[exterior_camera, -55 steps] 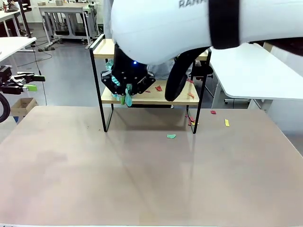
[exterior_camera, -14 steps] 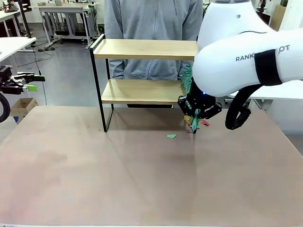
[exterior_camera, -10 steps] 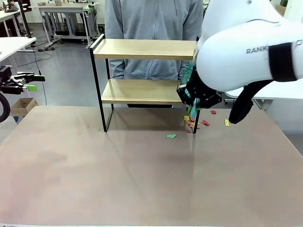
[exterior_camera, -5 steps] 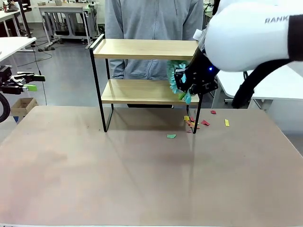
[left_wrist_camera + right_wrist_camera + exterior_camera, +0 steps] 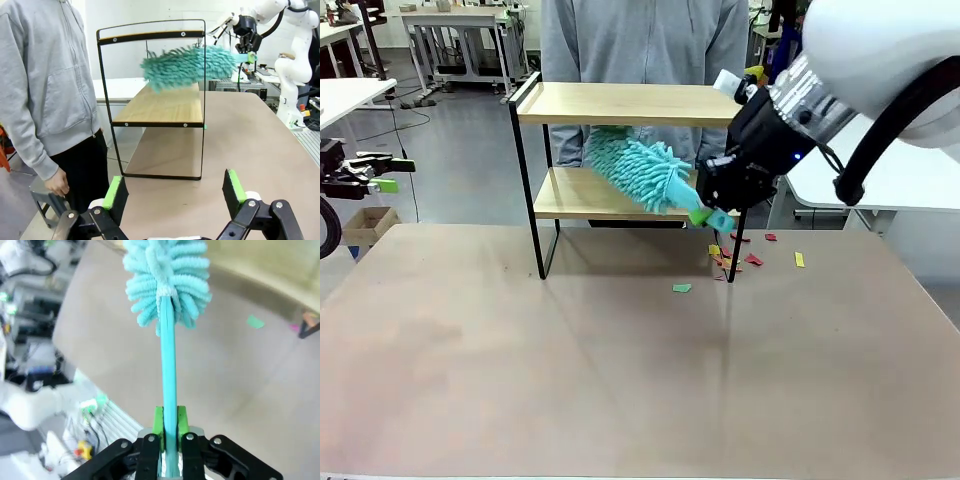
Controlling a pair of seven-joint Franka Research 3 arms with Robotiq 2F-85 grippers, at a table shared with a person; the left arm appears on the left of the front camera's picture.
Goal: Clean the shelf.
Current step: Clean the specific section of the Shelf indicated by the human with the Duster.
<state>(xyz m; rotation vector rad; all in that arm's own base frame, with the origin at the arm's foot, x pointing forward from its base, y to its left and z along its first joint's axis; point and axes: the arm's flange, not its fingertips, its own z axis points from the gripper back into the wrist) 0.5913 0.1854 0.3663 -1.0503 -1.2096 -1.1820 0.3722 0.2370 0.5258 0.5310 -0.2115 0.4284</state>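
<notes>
Front view: the white right arm (image 5: 880, 60), jaws pinching the handle of a fluffy teal duster (image 5: 640, 170), has swung it up from coloured paper scraps (image 5: 735, 258) beside the two-tier wood-and-black-frame shelf (image 5: 620, 103), far across the bench (image 5: 620, 380), to between its boards. The lower board looks cleared; the left jaws stand spread, well left of the shelf.

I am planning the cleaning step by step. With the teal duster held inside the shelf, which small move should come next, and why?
Probably lower the duster onto the lower board and draw it toward the right end. The right gripper grips its handle, its head hangs above that board without touching, and paper scraps lie on the table by that end.
</notes>
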